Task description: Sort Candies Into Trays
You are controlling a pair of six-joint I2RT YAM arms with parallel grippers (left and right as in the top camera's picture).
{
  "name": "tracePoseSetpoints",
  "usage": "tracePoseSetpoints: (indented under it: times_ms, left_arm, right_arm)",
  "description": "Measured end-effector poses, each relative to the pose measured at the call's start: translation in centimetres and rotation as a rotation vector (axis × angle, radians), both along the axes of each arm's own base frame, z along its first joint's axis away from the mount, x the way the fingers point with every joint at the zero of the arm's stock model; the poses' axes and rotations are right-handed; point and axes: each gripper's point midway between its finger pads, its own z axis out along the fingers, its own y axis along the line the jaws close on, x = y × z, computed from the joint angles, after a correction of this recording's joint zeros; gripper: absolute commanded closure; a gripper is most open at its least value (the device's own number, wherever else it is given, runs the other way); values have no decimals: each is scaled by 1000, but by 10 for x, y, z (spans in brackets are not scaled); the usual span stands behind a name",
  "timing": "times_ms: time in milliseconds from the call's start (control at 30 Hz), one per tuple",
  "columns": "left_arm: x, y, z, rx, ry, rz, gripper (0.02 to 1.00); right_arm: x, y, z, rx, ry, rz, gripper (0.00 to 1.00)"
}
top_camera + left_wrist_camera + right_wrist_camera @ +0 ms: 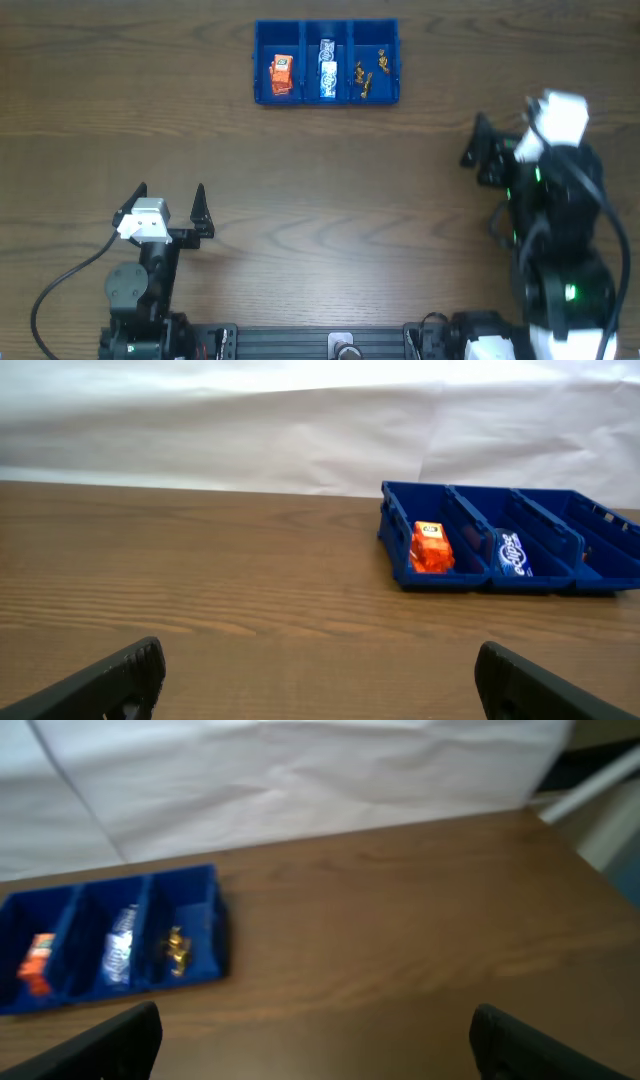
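A blue tray (262, 60) with three compartments sits at the far middle of the table. Orange candies (282, 74) lie in its left compartment, blue-and-white candies (327, 72) in the middle one, small gold candies (369, 74) in the right one. The tray (400, 565) (215, 935) appears in both wrist views with the orange candies (431, 547) (36, 960), and the blue-and-white ones (508, 553) (120, 945), the gold ones (176, 950) showing clearly only in the right one. My left gripper (170, 195) stands open and empty near the front left. My right gripper (478, 150) is open and empty at the right, far from the tray.
Bare wooden tabletop (330, 200) spreads between the grippers and the tray. A white sheet (300, 430) hangs behind the table's far edge. The table's right edge (575, 845) lies close to the right arm.
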Motion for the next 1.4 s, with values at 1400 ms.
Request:
tracePoseSetpoints:
  times_ms: [1400]
  left_arm:
    - [0,0,0,0,1,0,23]
  right_arm:
    - [-23,23,-139,-10,-358,205,3]
